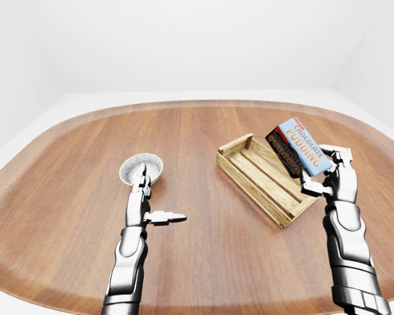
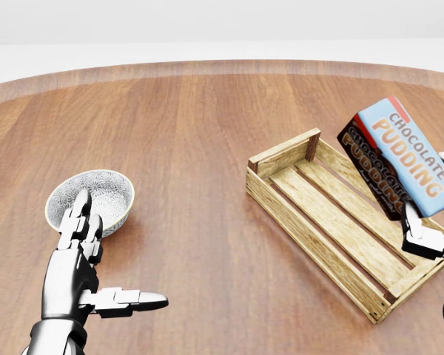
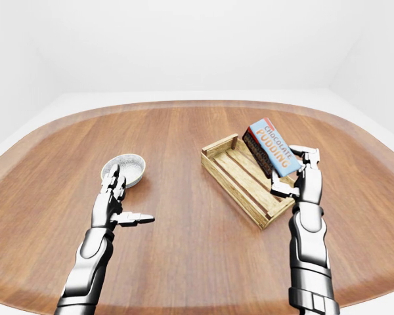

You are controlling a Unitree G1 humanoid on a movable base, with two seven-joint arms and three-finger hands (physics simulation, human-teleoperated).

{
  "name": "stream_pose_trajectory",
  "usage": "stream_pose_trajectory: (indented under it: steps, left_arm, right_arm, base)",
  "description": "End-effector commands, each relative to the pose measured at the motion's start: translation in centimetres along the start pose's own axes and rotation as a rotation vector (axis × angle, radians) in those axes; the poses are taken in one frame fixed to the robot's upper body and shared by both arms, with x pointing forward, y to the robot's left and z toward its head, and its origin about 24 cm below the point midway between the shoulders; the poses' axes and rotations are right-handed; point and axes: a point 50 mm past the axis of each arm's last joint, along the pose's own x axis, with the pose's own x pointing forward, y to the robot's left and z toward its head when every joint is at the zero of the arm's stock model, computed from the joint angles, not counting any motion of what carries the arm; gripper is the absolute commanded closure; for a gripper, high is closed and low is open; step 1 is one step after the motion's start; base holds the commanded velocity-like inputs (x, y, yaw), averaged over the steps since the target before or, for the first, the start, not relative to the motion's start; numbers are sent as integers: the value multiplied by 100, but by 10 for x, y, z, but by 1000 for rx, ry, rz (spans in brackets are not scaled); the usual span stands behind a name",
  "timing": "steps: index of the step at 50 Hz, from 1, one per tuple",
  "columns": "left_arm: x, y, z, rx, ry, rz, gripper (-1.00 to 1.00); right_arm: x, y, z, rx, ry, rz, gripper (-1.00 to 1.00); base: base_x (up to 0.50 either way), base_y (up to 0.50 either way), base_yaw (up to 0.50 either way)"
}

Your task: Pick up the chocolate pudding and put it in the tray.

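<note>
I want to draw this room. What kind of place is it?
Probably a computer-made test room, not a real kitchen: one big round wooden table with plain white walls around it, holding only a bowl, a wooden tray and a pudding box.

Right hand (image 2: pixel 429 229) cut off at head view's right edge | pudding (image 2: pixel 399 159) hides part of tray's (image 2: pixel 311 214) right rail | bowl (image 2: pixel 96 196) pattern unreadable

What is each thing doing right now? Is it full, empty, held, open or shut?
Pudding box: held up, tilted, over the tray's right side, not set down yet.
Tray: empty, resting on the table.
Bowl: empty, upright on the table.
Right hand: shut on the pudding box.
Left hand: open, holding nothing, fingertips at the bowl's near rim.
Table: flat, bearing the tray and bowl.
</note>
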Motion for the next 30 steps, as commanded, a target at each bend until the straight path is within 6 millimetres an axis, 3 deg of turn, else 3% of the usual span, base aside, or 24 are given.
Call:
stream_pose_trajectory:
  steps: [1,15,30]
  left_arm:
    - [-1,-1,0,1,3,-8,-100]
    - [-1,-1,0,1,3,-9,-100]
    - [1,-1,0,-2,6,-6,-100]
  right_arm:
    - [1,-12,-1,33,9,-50,100]
    - [2,-12,-12,19,56,-53,100]
    - [23,1,-34,-37,191,-51,100]
  base:
    - [0,0,0]
    - [0,0,0]
    - [0,0,0]
